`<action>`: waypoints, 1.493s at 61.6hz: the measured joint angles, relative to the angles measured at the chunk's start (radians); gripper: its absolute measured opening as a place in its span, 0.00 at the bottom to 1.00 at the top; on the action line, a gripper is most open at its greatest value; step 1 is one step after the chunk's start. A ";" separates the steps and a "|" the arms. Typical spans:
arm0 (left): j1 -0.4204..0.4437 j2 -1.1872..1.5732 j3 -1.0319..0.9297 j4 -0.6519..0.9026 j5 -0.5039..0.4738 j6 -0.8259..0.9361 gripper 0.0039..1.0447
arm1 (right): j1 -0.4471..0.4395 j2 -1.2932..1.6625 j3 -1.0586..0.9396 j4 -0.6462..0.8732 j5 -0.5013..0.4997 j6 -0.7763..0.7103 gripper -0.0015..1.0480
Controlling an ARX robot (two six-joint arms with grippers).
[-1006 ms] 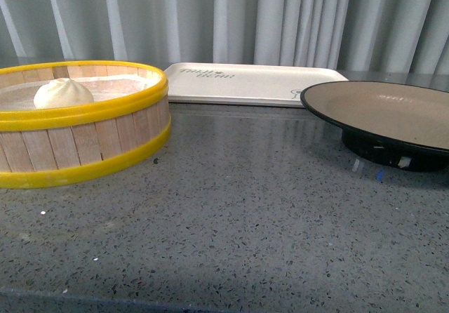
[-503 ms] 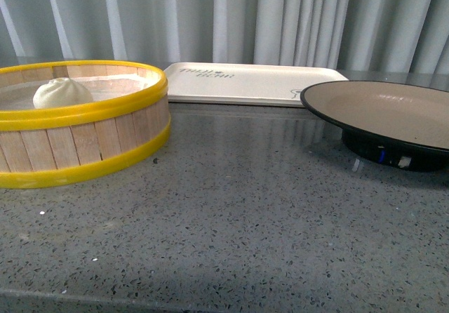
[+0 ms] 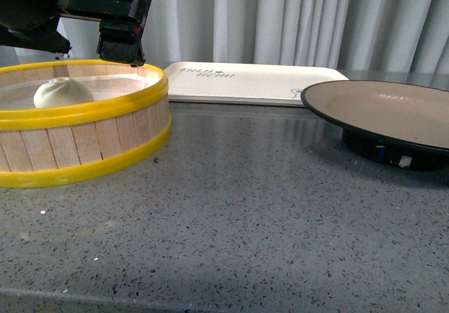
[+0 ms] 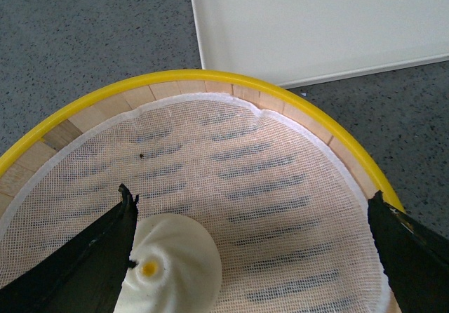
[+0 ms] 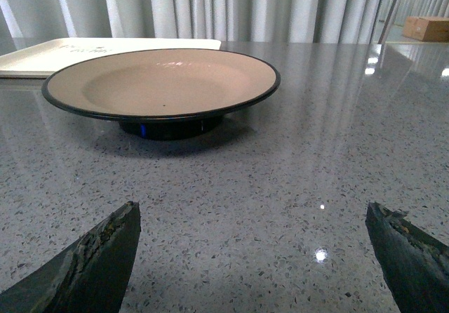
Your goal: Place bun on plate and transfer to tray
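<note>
Left wrist view: we note left gripper [image 4: 250,197] spread wide over basket [image 4: 210,76], bun [image 4: 179,257] off-centre beside one jaw

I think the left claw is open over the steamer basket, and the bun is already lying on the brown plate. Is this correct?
One part is wrong. The bun is not on the plate; it lies in the steamer basket, on the white mesh, as the left wrist view shows. The left claw is indeed open over the basket.
</note>
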 joint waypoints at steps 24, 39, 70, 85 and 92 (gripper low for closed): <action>0.099 0.024 0.005 -0.028 0.064 -0.008 0.94 | 0.000 0.000 0.000 0.000 0.000 0.000 0.92; 0.108 0.010 -0.034 -0.035 0.080 0.002 0.94 | 0.000 0.000 0.000 0.000 0.000 0.000 0.92; 0.102 0.002 -0.064 -0.002 0.063 0.053 0.51 | 0.000 0.000 0.000 0.000 0.000 0.000 0.92; 0.098 0.001 -0.063 -0.001 0.060 0.060 0.12 | 0.000 0.000 0.000 0.000 0.000 0.000 0.92; 0.098 0.000 -0.063 -0.002 0.061 0.063 0.03 | 0.000 0.000 0.000 0.000 0.000 0.000 0.92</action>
